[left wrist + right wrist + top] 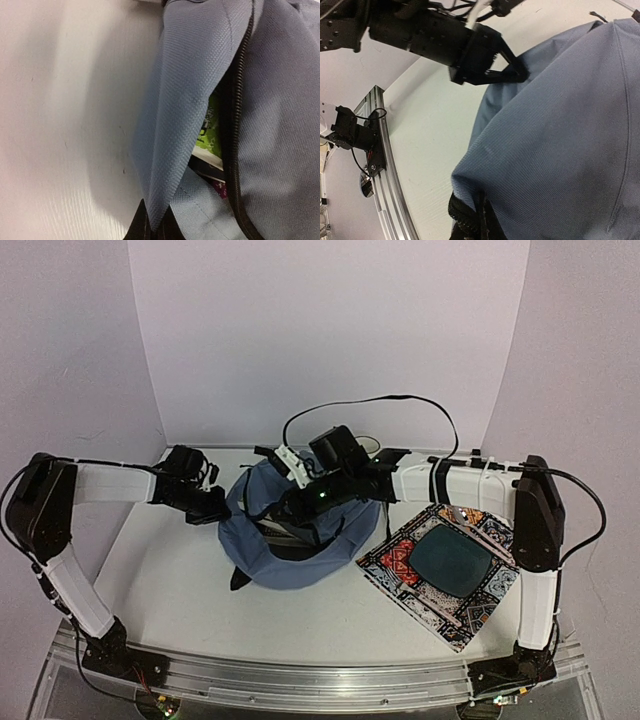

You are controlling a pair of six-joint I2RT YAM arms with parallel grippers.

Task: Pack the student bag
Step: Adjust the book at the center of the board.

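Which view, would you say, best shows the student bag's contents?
Left wrist: a green item shows through the open zipper of the student bag. From above, the right arm largely hides the opening; the right wrist shows only outer fabric.

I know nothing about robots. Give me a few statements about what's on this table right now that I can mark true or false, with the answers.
1. The blue student bag lies between the two arms. True.
2. Its zipper is fully closed. False: it gapes open, and something green shows inside.
3. The patterned mat lies on the robot's left. False: it lies on the right, beside the bag.
4. The left arm's jaws pinch the bag's fabric edge. True.
5. The mat is bare. False: a dark teal item rests on it.
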